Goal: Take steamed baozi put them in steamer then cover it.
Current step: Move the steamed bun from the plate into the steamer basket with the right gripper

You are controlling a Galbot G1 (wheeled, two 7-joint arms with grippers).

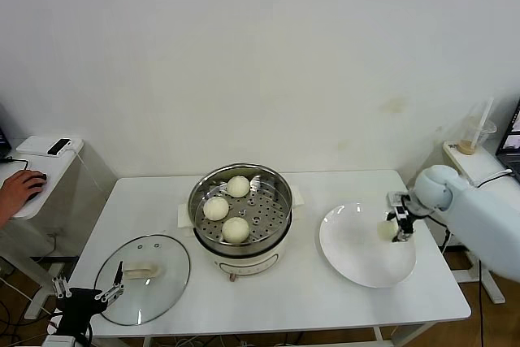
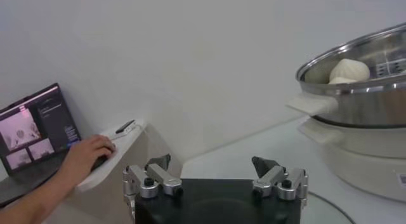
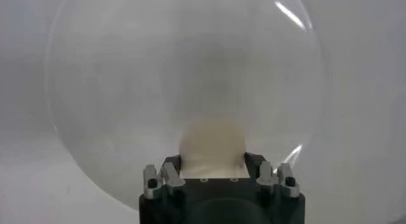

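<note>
The steamer (image 1: 203,186) stands mid-table with three steamed baozi (image 1: 237,186) on its perforated tray. A fourth baozi (image 1: 386,230) sits over the right side of the white plate (image 1: 357,262), and my right gripper (image 1: 396,227) is shut on it. In the right wrist view the bun (image 3: 212,143) fills the gap between the fingers (image 3: 171,169), which press both its sides. The glass cover (image 1: 154,294) lies flat at the front left. My left gripper (image 1: 112,282) hangs open at the cover's near edge. The left wrist view shows this gripper (image 2: 212,168) empty and the steamer (image 2: 361,101) beyond it.
A person's hand (image 1: 20,188) rests on a mouse at a side table on the left, beside a laptop (image 2: 38,127). A plastic cup with a straw (image 1: 475,136) stands on a shelf at the right. The wall runs close behind the table.
</note>
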